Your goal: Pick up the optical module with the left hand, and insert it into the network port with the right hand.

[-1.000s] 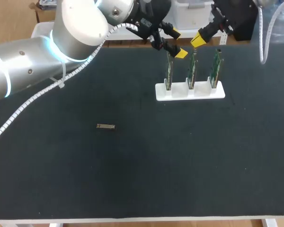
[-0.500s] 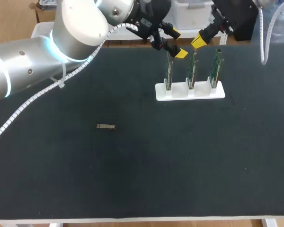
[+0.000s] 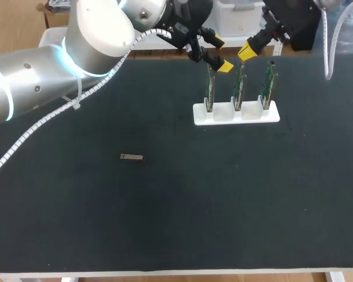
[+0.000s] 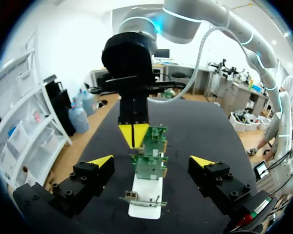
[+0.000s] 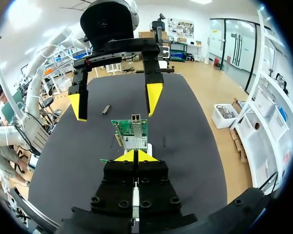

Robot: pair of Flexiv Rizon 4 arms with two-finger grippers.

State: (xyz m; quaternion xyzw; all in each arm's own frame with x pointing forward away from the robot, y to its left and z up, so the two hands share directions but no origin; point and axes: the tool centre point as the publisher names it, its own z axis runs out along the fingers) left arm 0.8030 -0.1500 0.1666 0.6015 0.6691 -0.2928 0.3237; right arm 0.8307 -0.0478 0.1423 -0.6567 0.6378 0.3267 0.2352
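The optical module (image 3: 130, 157) lies flat on the black table (image 3: 182, 229), on my left half, well apart from both grippers and from the other things. Further out stands a white holder (image 3: 235, 113) with three green cards (image 3: 239, 89) upright in its slots. Past it, near the table's far edge, my left gripper (image 3: 219, 54) hangs above the leftmost card with its jaws spread wide. In its own wrist view the yellow fingertips (image 4: 101, 161) stand well out to either side of the row of cards, touching none of them and holding nothing. My right gripper (image 3: 247, 50) faces it from the other side, also above the cards. Its two tips are pressed together with nothing between them. The right wrist view shows them just behind the top edge of the nearest card, but I cannot tell whether they touch it.
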